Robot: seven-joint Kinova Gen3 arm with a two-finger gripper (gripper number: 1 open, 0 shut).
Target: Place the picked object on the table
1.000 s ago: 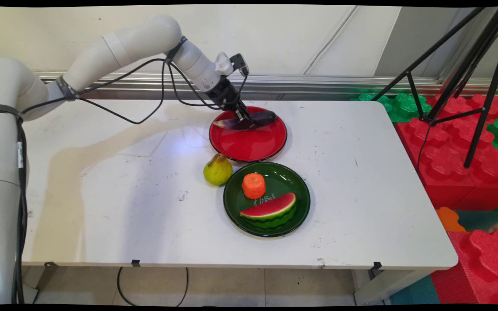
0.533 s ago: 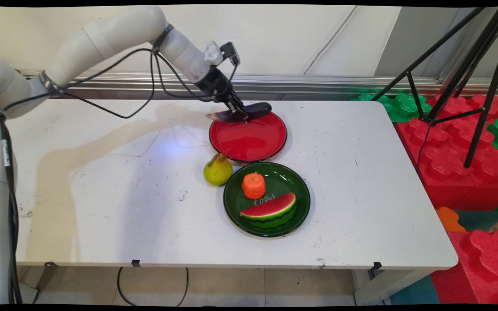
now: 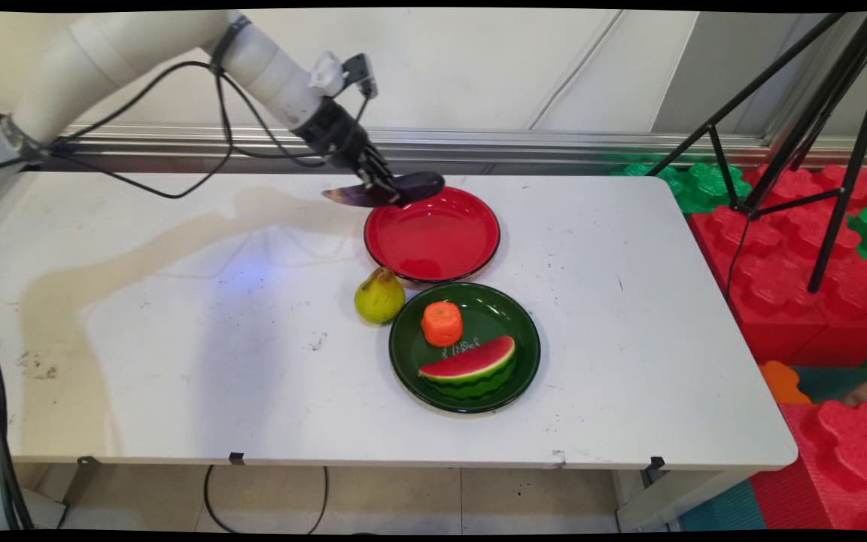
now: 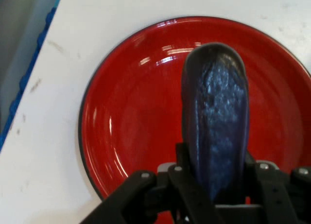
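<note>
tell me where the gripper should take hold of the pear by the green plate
Likely across the pear's wide lower body, coming from above. It stands upright with its narrow stem end up, and the green plate sits close on its right, so fingers fit better front and back.

Legible text: none. Green plate: faint whitish scrawl on its inner surface, at 12 o'clock from the watermelon slice, just beside the orange piece; characters cannot be made out.
</note>
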